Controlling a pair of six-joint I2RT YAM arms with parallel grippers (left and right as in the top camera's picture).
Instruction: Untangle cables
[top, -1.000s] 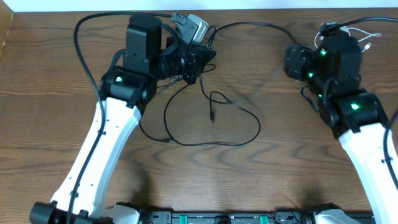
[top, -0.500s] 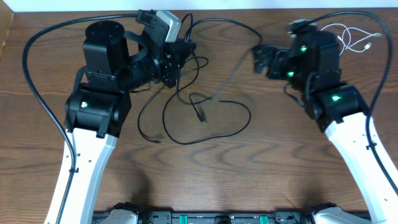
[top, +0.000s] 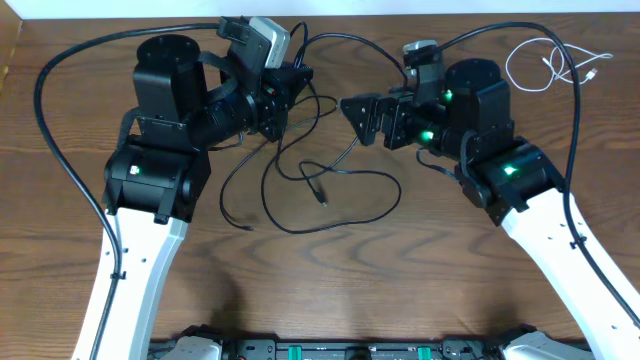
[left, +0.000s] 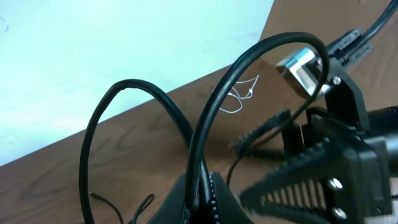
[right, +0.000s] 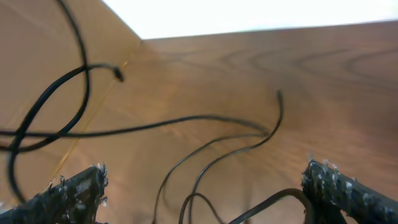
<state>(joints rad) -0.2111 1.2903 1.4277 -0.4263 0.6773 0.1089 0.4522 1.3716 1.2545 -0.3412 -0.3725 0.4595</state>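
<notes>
The black cable (top: 322, 190) sprawls in loose loops over the middle of the wooden table. My left gripper (top: 297, 88) is raised at the back centre and shut on a strand of it. That strand arcs up out of the closed jaws (left: 214, 106) in the left wrist view. My right gripper (top: 362, 112) hangs just right of the left one, open wide with the black cable between its fingers (right: 68, 193). Loops of the black cable (right: 186, 118) lie below it. The white cable (top: 545, 62) lies bunched apart at the back right corner, also visible as the white cable (left: 239, 96) far off.
Thick black arm cords (top: 60, 90) sweep around both arms, one over the left side and one (top: 575, 120) past the white cable. The table's back edge meets a white wall (left: 93, 50).
The right arm has swung left toward the table's middle and its jaws have opened wide. The left arm first shifted left with the black cable, then held still.
</notes>
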